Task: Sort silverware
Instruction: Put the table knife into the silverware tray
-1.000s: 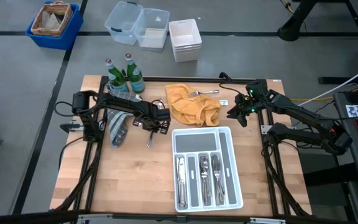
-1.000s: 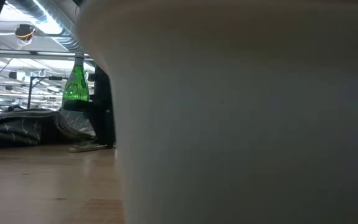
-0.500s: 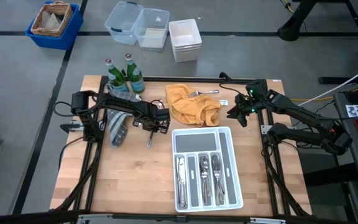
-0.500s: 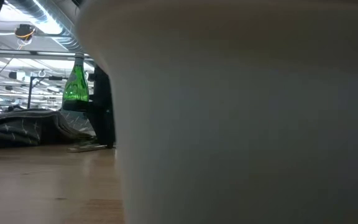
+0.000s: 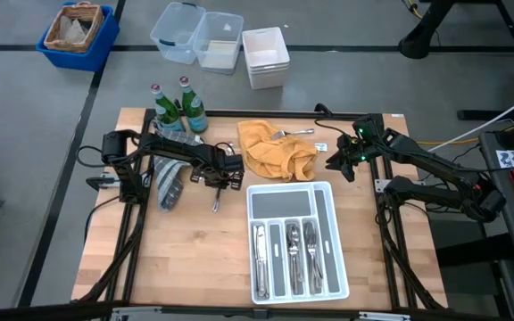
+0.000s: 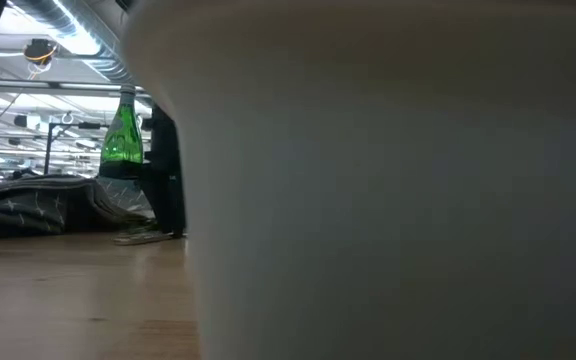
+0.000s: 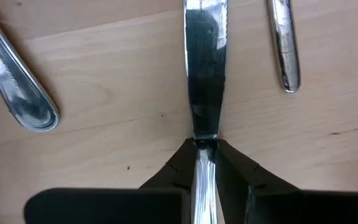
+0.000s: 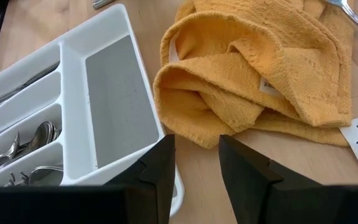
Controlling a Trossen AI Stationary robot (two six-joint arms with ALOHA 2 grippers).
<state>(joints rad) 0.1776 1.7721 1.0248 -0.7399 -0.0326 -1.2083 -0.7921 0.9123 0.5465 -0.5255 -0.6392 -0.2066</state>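
My left gripper (image 5: 221,185) is low over the table's left half, shut on a table knife (image 7: 204,74) that runs toward the near edge (image 5: 214,200). A spoon (image 7: 20,93) and another handle (image 7: 284,46) lie on the wood beside it. The white tray (image 5: 324,192) holds several sorted pieces of silverware (image 5: 293,254). A fork (image 5: 293,134) lies on the yellow cloth (image 5: 275,150). My right gripper (image 8: 196,163) is open and empty over the tray's far right corner (image 8: 160,134). My left gripper pinches the knife between its two fingertips (image 7: 182,163), where the blade narrows into the handle (image 7: 204,144). The fingers lie in line with the knife, and the blade runs on past them over the wood. Whether the knife is lifted off the table, I cannot tell.
Two green bottles (image 5: 175,105) stand at the far left, with a dark patterned cloth (image 5: 169,183) in front of them. The tray wall (image 6: 388,200) fills most of the low view. Bare wood lies at the near left (image 5: 177,259).
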